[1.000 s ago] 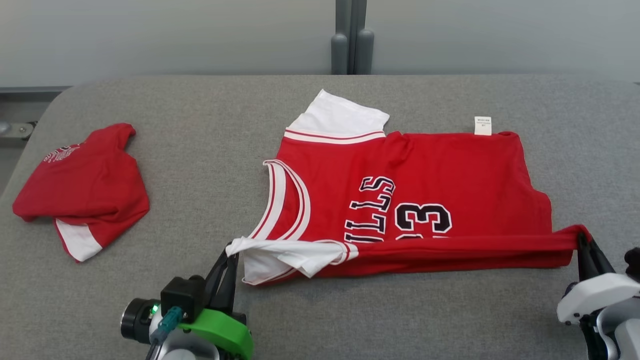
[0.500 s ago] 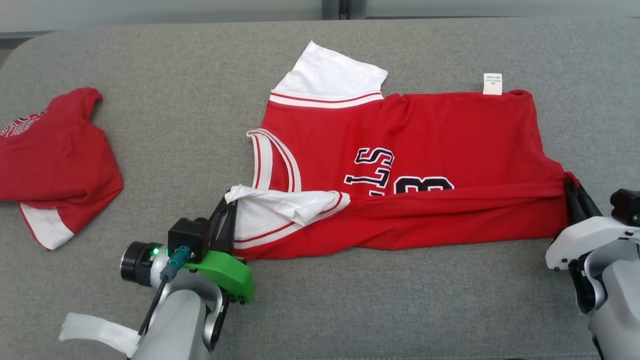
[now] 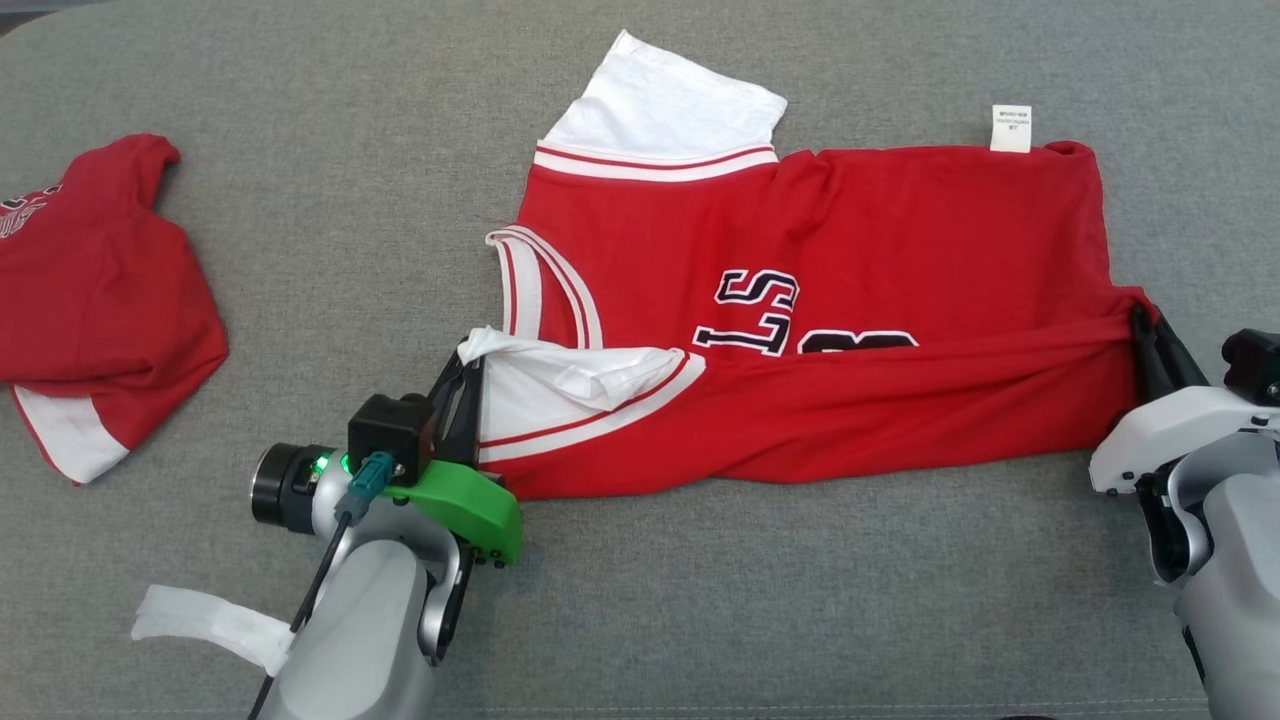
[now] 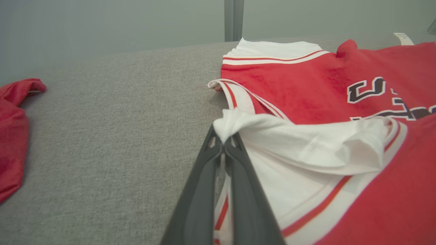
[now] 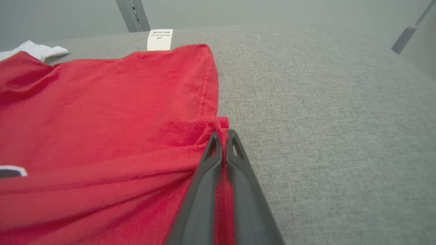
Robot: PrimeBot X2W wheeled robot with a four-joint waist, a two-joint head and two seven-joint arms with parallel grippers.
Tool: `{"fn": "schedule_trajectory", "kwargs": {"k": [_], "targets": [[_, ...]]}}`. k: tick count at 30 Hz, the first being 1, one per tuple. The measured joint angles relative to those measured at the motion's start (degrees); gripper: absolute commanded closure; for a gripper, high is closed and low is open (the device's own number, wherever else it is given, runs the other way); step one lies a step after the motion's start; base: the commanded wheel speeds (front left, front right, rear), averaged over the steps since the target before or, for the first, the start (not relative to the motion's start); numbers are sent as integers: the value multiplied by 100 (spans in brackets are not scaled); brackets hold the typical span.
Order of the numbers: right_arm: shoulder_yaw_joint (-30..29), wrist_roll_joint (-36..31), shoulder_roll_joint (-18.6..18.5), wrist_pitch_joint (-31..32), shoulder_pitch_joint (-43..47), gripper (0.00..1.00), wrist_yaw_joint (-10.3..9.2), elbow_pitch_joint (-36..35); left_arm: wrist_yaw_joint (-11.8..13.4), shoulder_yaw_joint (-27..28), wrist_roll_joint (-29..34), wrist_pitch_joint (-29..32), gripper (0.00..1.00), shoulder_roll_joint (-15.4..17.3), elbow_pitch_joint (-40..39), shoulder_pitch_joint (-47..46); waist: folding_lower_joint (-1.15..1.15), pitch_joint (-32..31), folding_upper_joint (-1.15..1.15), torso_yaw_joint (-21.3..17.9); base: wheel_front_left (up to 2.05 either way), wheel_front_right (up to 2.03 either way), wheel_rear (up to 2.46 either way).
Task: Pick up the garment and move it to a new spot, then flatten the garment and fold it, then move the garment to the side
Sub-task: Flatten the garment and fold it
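The red jersey [image 3: 860,230] lies spread across the middle of the grey table [image 3: 300,200], neck end toward the table's left end and hem toward its right end. The side of it nearest the table's front edge is doubled up over the body, so a band of red cloth covers the lower part of the black lettering [image 3: 755,310].

The left gripper [image 3: 468,362] stands over the table just off the neck end, its dark fingers pressed together and clenched on a bunched corner of the white sleeve panel [image 3: 560,375]; the left wrist view shows that corner [image 4: 231,124] squeezed between the tips [image 4: 223,139], the cloth puckering out past them. The right gripper [image 3: 1140,320] is at the hem end, nearer the table's right end, its jaws likewise pinched tight on the red hem corner; in the right wrist view the gripper [image 5: 222,134] has a small tuft of red fabric caught between its tips, and creases run from there back into the jersey [image 5: 102,102].

A white care label [image 3: 1011,128] sticks out from the hem corner on the table's far side; a second white panel [image 3: 665,105] juts from the neck end toward the far edge. Well apart, at the table's left end, a second red garment [image 3: 90,300] lies folded in a loose heap. A white strip [image 3: 200,620] hangs off the left forearm above the table's front edge.
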Motion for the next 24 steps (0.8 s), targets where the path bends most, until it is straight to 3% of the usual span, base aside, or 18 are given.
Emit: {"fn": "schedule_trajectory", "kwargs": {"k": [1, 2, 3, 4, 5, 13, 17, 24], "targets": [[-12, -9, 4, 0, -20, 55, 0, -11, 15, -15, -7, 0, 100, 0, 0, -1, 0, 10, 0, 8, 0, 0, 0], [-42, -24, 12, 0, -33, 0, 0, -32, 22, -27, -20, 0, 100, 0, 0, -2, 0, 17, 0, 15, 0, 0, 0], [-96, -18, 31, -3, -36, 0, 1, -45, 42, -36, -26, 0, 71, 1, -15, -3, 0, 23, 0, 20, 0, 0, 0], [-148, 9, 48, -3, -35, 0, 0, -47, 68, -41, -37, 0, 27, 1, -58, -3, 0, 25, 0, 26, 0, 0, 0], [-194, 15, 56, -2, -29, 0, 0, -67, 97, -43, -44, 0, 0, 1, -108, -2, 0, 19, 0, 31, 0, 0, 0], [-590, 82, 216, -4, 686, 0, 0, -1053, 322, 287, -93, 0, 0, 2, -786, 569, 0, -104, 0, 20, 0, 0, 0], [-442, 185, 267, -4, 1183, 0, 0, -1035, 330, 336, -145, 0, 0, 2, -884, 1063, 0, -206, 0, 0, 0, 0, 0], [-398, 238, 232, -4, 1258, 0, -1, -812, 316, 255, -155, 0, 0, 1, -920, 1228, 0, -209, 0, 23, 0, 0, 0]]}}
